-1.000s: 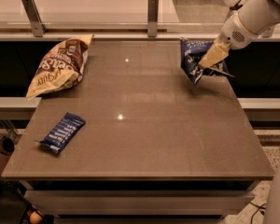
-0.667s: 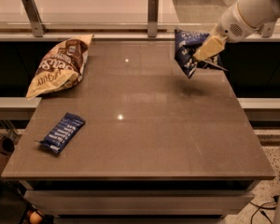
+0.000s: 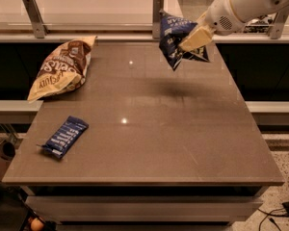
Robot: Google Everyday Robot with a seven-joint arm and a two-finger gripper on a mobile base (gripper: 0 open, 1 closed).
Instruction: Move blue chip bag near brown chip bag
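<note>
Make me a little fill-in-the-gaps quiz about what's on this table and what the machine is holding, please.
1. The tool, over the far right part of the table, grips the blue chip bag and holds it up in the ____.
2. The brown chip bag lies flat at the far ____ corner of the table.
3. The narrow bar wrapper near the front left edge is ____ in colour.

Missing words: air; left; blue
</note>
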